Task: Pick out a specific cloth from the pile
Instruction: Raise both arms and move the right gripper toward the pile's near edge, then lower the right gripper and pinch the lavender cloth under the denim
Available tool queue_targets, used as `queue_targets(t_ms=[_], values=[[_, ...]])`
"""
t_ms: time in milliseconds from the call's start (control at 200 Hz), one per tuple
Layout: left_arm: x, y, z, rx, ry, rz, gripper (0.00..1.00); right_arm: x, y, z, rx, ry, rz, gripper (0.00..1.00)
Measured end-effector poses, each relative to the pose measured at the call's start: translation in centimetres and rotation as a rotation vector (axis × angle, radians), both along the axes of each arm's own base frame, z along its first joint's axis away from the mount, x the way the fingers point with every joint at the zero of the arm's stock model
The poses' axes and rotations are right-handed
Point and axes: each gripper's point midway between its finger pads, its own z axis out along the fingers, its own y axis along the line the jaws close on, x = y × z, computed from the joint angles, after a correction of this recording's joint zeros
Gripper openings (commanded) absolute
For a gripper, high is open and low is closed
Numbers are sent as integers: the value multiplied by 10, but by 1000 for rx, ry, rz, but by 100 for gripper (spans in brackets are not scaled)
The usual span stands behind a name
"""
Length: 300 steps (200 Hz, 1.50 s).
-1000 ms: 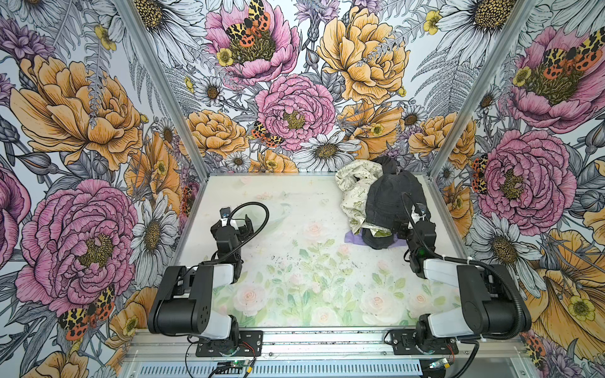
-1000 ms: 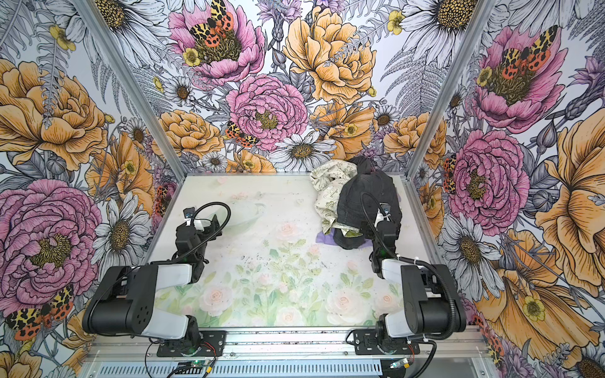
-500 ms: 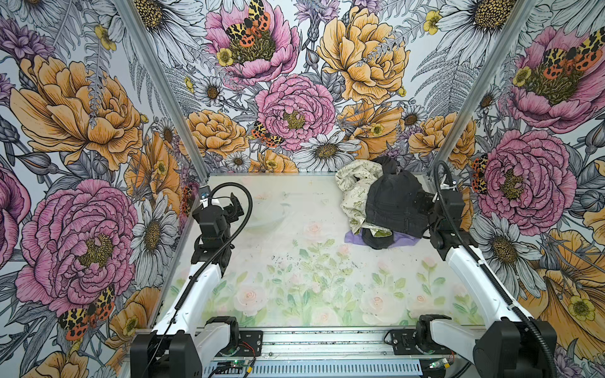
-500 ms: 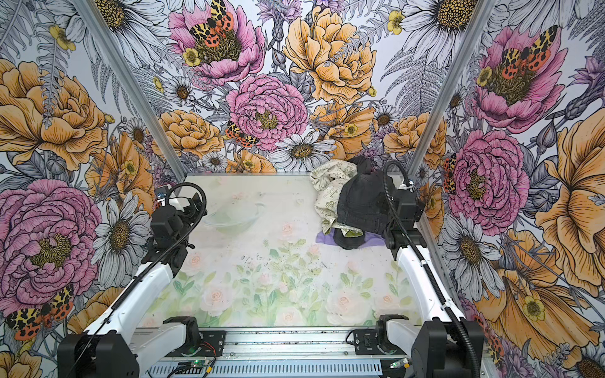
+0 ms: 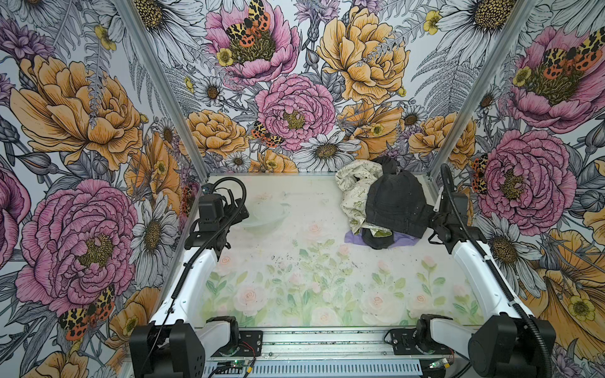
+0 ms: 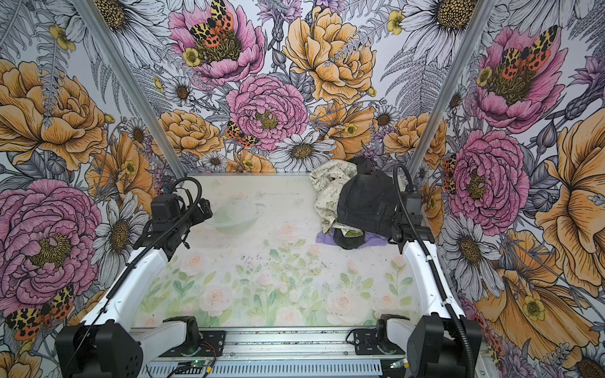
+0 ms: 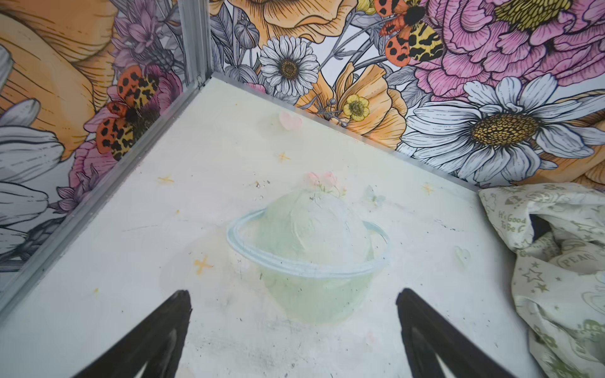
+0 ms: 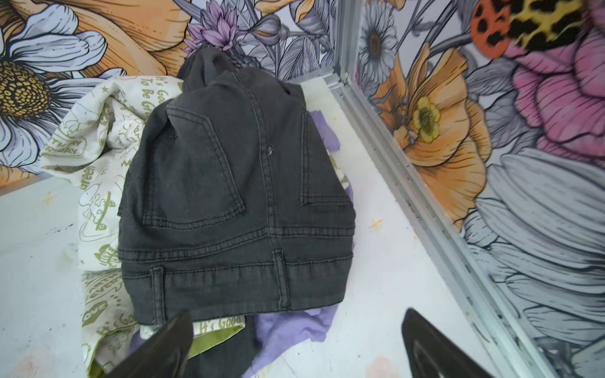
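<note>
At the bench's far right corner the cloth (image 8: pixel 294 327) lies mostly buried under the denim (image 8: pixel 229 196). Only lavender strips show at the denim's near and right edges, so the cloth's shape cannot be told, and the cream cloth (image 8: pixel 98 157) is partly covered too. The left wrist view cuts the cream cloth (image 7: pixel 556 261) off at the picture's edge. The wrist views show only the finger ends of the left gripper (image 7: pixel 293 292) and right gripper (image 8: pixel 296 314), and in both top views the jaws are too small and dark to make out.
</note>
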Motion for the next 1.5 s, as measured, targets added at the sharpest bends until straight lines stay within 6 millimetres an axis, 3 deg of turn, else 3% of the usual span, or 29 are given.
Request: queue_targets(t_ms=[165, 445, 571, 861, 1146, 1501], values=[[-7, -29, -12, -142, 56, -28, 99, -2, 15, -32, 181, 76, -5, 100], [-45, -152, -29, -294, 194, -304, 99, -23, 5, -84, 477, 195, -223, 83], [-62, -183, -31, -320, 230, -392, 99, -28, 0, -102, 572, 237, -320, 76], [-69, -196, -35, -263, 244, -478, 99, -34, 10, -139, 721, 299, -437, 61], [-72, -214, -25, -203, 191, -560, 99, -36, 12, -151, 765, 313, -482, 48], [-68, -217, -15, -195, 151, -573, 99, -33, 18, -171, 767, 363, -486, 45]])
